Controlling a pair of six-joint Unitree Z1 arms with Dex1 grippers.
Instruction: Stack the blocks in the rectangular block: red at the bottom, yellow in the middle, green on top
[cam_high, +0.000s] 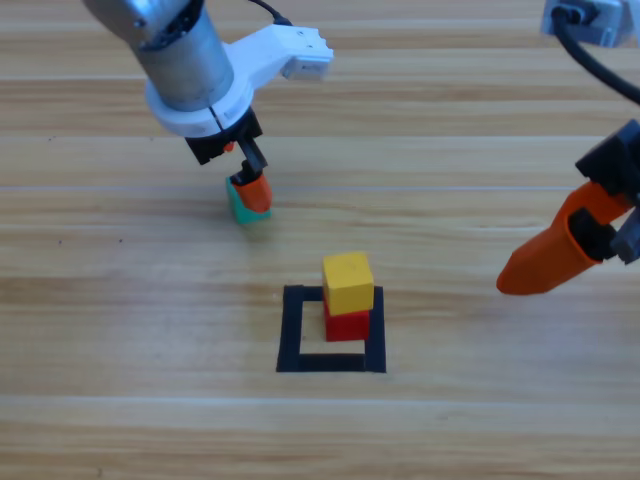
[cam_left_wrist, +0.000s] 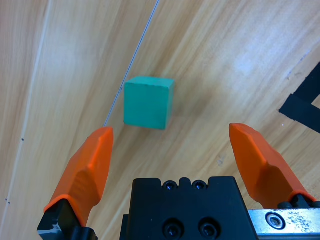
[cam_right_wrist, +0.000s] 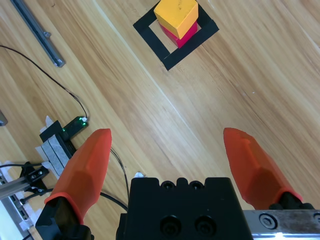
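With our left gripper (cam_left_wrist: 170, 137) spread wide just above the green (cam_left_wrist: 149, 102) cube on bare table, we should centre it between the jaws before closing. Inside the rectangular block (cam_high: 292, 330), yellow (cam_high: 348, 282) sits on red (cam_high: 346, 324); our right gripper (cam_high: 540, 268) waits aside, jaws apart

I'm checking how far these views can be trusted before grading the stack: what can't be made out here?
- High view: much of the green cube is covered by the left end effector.
- High view: the red cube shows only partly, under the yellow cube.
- High view: the right end effector is cut off by the right edge.
- Left wrist view: the black tape rectangle is cropped at the right edge.
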